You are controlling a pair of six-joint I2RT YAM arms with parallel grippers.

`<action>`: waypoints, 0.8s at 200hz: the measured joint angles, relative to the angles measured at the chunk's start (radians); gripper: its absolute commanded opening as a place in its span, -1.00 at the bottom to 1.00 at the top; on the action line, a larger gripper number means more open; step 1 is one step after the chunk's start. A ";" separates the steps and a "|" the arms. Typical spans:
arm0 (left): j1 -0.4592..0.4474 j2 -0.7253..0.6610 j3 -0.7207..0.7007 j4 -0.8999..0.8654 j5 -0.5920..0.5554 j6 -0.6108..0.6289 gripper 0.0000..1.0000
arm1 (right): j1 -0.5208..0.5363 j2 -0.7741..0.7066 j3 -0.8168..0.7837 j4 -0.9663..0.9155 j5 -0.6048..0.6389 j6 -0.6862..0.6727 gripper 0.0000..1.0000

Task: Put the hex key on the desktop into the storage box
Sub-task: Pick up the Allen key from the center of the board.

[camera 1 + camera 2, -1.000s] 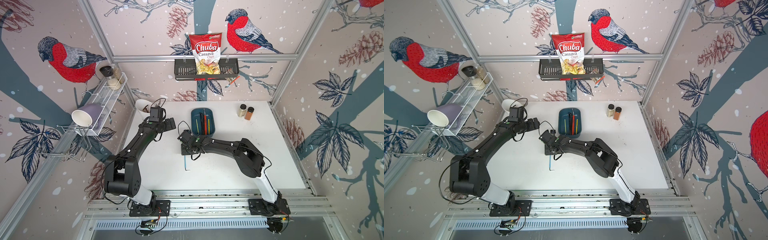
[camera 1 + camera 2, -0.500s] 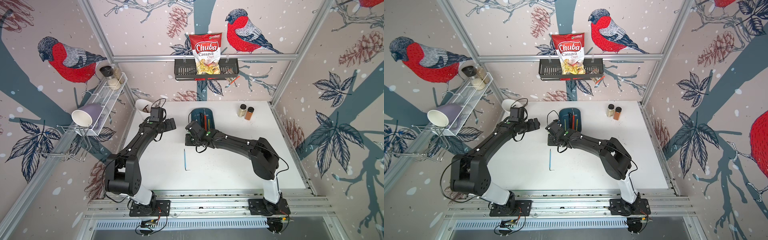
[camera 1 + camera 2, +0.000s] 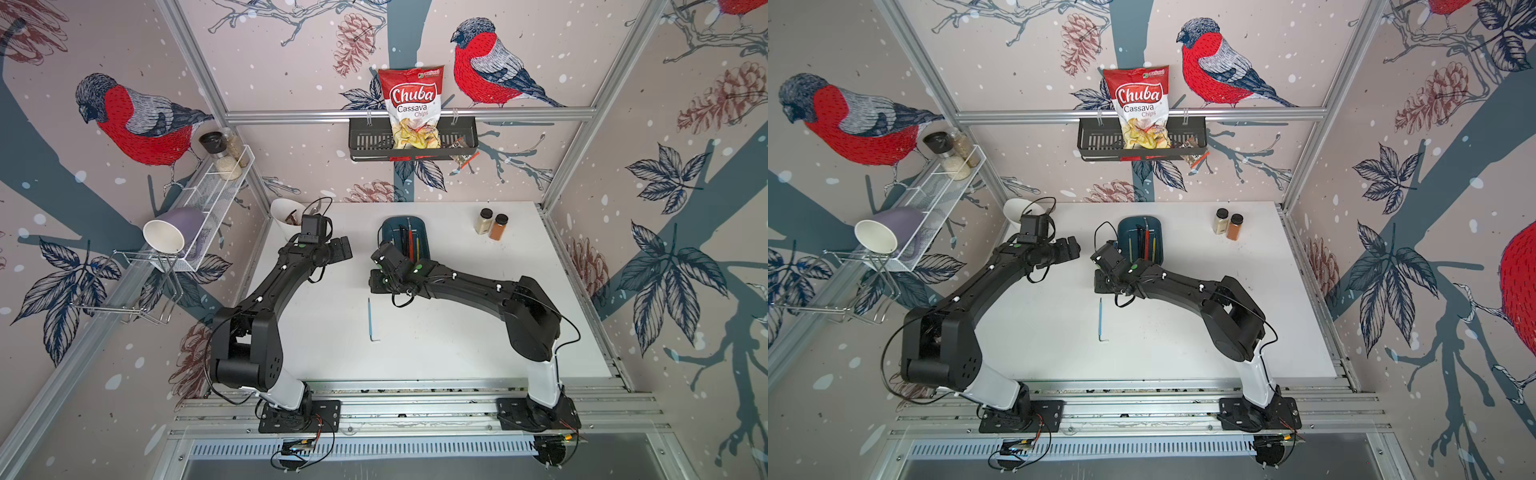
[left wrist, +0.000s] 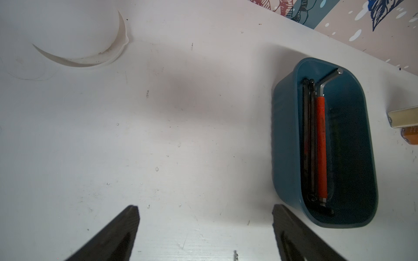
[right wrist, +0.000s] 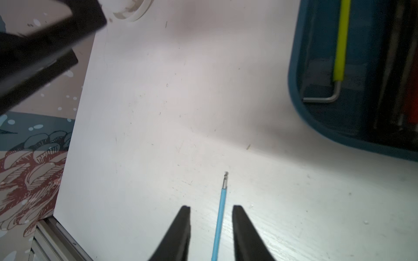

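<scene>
A thin blue hex key (image 3: 370, 318) (image 3: 1101, 318) lies on the white desktop (image 3: 457, 332), in front of the dark teal storage box (image 3: 420, 232) (image 3: 1126, 232). The box (image 4: 285, 135) (image 5: 300, 90) holds several hex keys: a red one, a yellow one and black ones. My right gripper (image 3: 376, 286) (image 5: 211, 206) hovers between the box and the blue key, open and empty. In the right wrist view the blue key (image 5: 220, 217) runs between the fingers, touching neither. My left gripper (image 3: 343, 249) (image 4: 204, 208) stands wide open and empty, left of the box.
A white bowl (image 3: 286, 212) (image 4: 79, 34) sits at the desktop's back left corner and two spice jars (image 3: 491, 223) at the back right. A black wall basket (image 3: 411, 143) holds a chips bag. A white wire shelf (image 3: 208, 199) with a mug hangs on the left wall.
My right gripper went from beside the blue key to the box's near end. Its jaws have opened. The blue key and the left arm have not moved.
</scene>
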 measured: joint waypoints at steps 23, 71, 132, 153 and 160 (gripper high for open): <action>0.000 -0.013 -0.001 0.001 0.016 -0.002 0.91 | 0.021 0.056 0.031 -0.045 -0.006 0.000 -0.03; 0.000 -0.023 -0.001 0.008 0.035 -0.006 0.91 | 0.057 0.198 0.206 -0.169 0.017 -0.003 -0.08; 0.001 -0.052 -0.001 0.009 0.045 -0.006 0.91 | 0.071 0.299 0.319 -0.301 0.037 -0.003 -0.19; 0.001 -0.061 -0.001 0.009 0.045 -0.006 0.91 | 0.080 0.331 0.362 -0.341 0.042 -0.003 -0.24; 0.001 -0.063 -0.001 0.010 0.045 -0.006 0.91 | 0.084 0.340 0.374 -0.356 0.043 -0.003 -0.26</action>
